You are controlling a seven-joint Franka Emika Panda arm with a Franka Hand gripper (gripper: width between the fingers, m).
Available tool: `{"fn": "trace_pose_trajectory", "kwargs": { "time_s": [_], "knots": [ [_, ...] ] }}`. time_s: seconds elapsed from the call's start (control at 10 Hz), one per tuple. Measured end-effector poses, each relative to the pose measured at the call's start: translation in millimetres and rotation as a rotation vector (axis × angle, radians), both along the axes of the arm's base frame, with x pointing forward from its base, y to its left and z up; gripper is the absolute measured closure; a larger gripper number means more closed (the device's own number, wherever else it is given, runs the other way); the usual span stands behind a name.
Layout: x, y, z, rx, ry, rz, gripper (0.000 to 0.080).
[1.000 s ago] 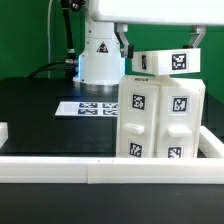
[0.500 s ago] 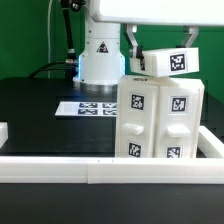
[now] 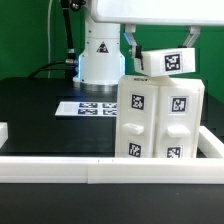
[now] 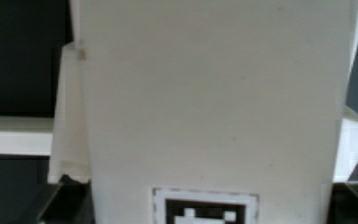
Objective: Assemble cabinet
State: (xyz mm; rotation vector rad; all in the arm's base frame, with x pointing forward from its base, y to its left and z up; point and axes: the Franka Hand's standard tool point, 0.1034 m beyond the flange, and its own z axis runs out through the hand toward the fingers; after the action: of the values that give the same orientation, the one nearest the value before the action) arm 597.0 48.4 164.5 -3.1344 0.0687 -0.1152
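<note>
The cabinet body (image 3: 160, 120), a tall white box with several marker tags on its faces, stands upright at the exterior view's right on the black table. My gripper (image 3: 160, 50) hangs just above its top and is shut on a white cabinet panel (image 3: 165, 62) with a marker tag, held slightly tilted. I cannot tell whether the panel touches the top of the box. In the wrist view the held panel (image 4: 202, 100) fills most of the picture, with its tag at one end. Dark fingers (image 4: 60, 200) show on either side of it.
The marker board (image 3: 88, 107) lies flat on the black table behind and to the exterior view's left of the cabinet. A white rim wall (image 3: 100, 170) runs along the front, with a short white piece (image 3: 3, 130) at the left edge. The arm's base (image 3: 100, 55) stands at the back.
The held panel has shifted slightly and tilted a little more above the cabinet's top. The cabinet body has not moved.
</note>
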Motion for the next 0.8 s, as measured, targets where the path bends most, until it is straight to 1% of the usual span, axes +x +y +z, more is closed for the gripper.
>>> {"fn": "trace_pose_trajectory", "kwargs": {
  "time_s": [0.3, 0.8],
  "knots": [
    [0.7, 11.9, -2.0, 0.032, -0.027, -0.373, 0.024],
    [3.0, 21.2, -2.3, 0.1, -0.04, -0.8, 0.024]
  ]
}}
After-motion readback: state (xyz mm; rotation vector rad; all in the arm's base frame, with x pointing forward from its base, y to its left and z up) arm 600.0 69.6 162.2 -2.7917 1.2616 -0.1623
